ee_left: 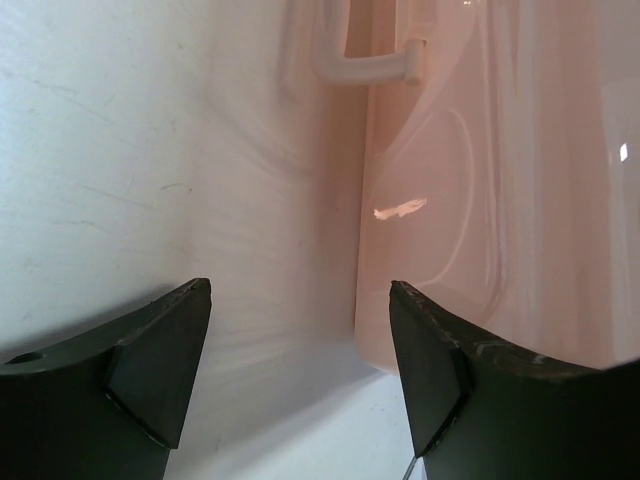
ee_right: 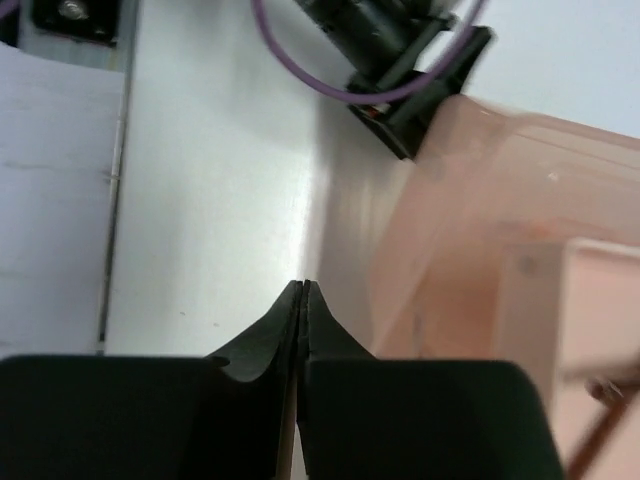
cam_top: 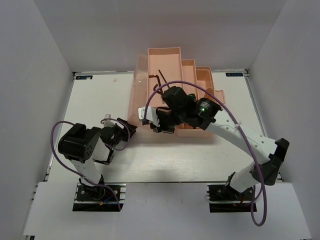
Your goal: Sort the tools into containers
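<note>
The salmon-pink toolbox (cam_top: pixel 165 57) stands open at the back middle of the table, its trays stepped to the right. A dark L-shaped hex key (cam_top: pixel 161 79) lies in its left part, and a brown tip of it shows in the right wrist view (ee_right: pixel 600 425). My right gripper (cam_top: pixel 159 125) hangs over the toolbox's front left corner, jaws shut with nothing seen between them (ee_right: pixel 303 287). My left gripper (cam_top: pixel 125 131) is open and empty (ee_left: pixel 300 300), low over the table just left of the toolbox wall (ee_left: pixel 500 200). The screwdrivers are hidden, mostly under the right arm.
The toolbox's pale lid handle (ee_left: pixel 370 65) is ahead of the left gripper. A purple cable (cam_top: pixel 220 105) loops over the right arm and the trays. White walls close in the table on three sides.
</note>
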Tool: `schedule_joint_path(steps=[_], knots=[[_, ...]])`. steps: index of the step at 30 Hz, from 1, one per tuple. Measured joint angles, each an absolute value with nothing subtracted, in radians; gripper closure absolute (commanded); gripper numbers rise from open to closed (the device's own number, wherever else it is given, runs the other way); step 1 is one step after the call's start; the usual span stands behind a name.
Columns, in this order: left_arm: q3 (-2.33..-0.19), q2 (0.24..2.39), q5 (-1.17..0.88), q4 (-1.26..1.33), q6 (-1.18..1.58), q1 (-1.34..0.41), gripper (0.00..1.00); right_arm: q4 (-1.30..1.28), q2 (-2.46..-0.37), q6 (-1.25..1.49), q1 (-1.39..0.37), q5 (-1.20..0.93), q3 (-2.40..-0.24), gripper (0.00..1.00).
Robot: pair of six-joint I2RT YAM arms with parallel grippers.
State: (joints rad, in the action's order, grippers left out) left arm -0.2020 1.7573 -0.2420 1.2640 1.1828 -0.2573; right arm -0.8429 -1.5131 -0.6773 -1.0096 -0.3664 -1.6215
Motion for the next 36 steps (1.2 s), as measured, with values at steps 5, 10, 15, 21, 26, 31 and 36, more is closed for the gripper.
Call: schedule_joint_path(steps=[5, 10, 15, 21, 26, 31, 36], knots=[[-0.219, 1.757, -0.249, 1.259, 1.181, -0.257, 0.18, -0.841, -1.461, -0.657, -0.989, -0.213, -1.674, 1.00], [-0.227, 1.756, -0.251, 1.255, 1.176, -0.257, 0.18, -0.694, -1.374, -0.604, -0.932, 0.105, -1.621, 1.00], [-0.240, 1.752, -0.256, 1.253, 1.171, -0.257, 0.18, -0.487, -1.328, -0.533, -0.712, 0.389, -1.433, 0.66], [-0.265, 1.747, -0.277, 1.253, 1.167, -0.257, 0.18, -0.531, -1.420, -0.311, -0.321, 0.305, -1.375, 0.44], [-0.291, 1.727, -0.290, 1.253, 1.159, -0.257, 0.18, -0.576, -1.504, -0.160, -0.132, 0.118, -1.310, 0.36], [-0.330, 1.695, -0.312, 1.262, 1.153, -0.257, 0.18, -0.593, -1.625, -0.099, -0.079, -0.065, -1.294, 0.36], [-0.368, 1.679, -0.332, 1.275, 1.148, -0.257, 0.19, -0.595, -1.717, -0.077, -0.022, -0.175, -1.294, 0.41]])
